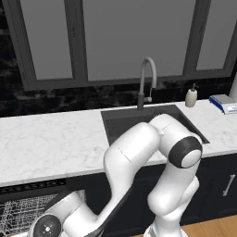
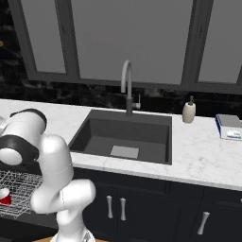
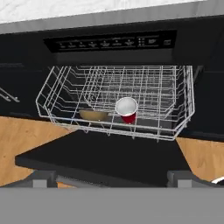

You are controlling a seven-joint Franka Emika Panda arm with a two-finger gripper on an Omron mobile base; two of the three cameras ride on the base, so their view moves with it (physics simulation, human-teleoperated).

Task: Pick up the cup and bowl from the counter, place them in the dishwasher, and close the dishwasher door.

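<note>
In the hand view the dishwasher (image 3: 109, 43) stands open, its white wire rack (image 3: 183, 109) pulled out. The red cup (image 3: 127, 110) stands upright in the rack with its pale inside facing me. Just left of it, the tan bowl (image 3: 93, 115) rests on the rack floor. The dark dishwasher door (image 3: 109, 157) lies flat and open below the rack. My gripper (image 3: 113, 180) hovers low in front of the door's near edge, open and holding nothing. From the right base view the cup (image 2: 4, 197) shows in the rack (image 2: 21, 186) at the lower left.
The white marble counter (image 1: 46, 139) holds a dark sink (image 1: 139, 121) with a grey faucet (image 1: 147, 76), a soap dispenser (image 1: 191, 96) and a blue-and-white object (image 1: 224, 102) at the far right. Dark handled cabinets (image 2: 118, 208) run under the sink. Wood floor (image 3: 17, 135) flanks the door.
</note>
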